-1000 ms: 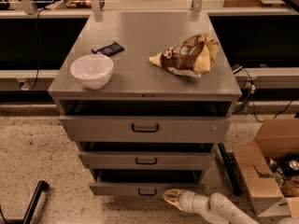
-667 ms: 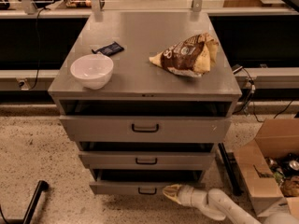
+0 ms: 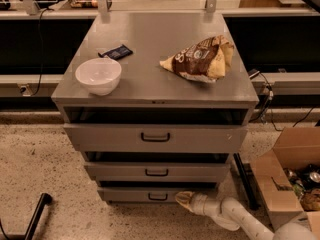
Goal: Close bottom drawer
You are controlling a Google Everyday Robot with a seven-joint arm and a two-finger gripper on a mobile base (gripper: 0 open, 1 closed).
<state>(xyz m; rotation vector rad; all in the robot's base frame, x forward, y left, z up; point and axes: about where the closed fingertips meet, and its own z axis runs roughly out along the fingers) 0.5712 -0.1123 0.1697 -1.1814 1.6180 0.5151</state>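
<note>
Speckled stone flooring surrounds a grey metal cabinet with three drawers, each standing a little way out. The bottom drawer is the lowest and narrowest, close to the floor. A dark gap shows above its front panel and its inside is lost in shadow. The gripper sits low at the right part of that panel, just beside the small loop handle. Its tan fingers look pressed together into one tapering tip. Whether the tip touches the panel cannot be told. The white arm runs off the lower right corner.

On top lie a white bowl, a small dark packet and a crumpled brown and yellow snack bag; the bag's lettering is unreadable. A cardboard box is cut off at the right edge, its contents unclear.
</note>
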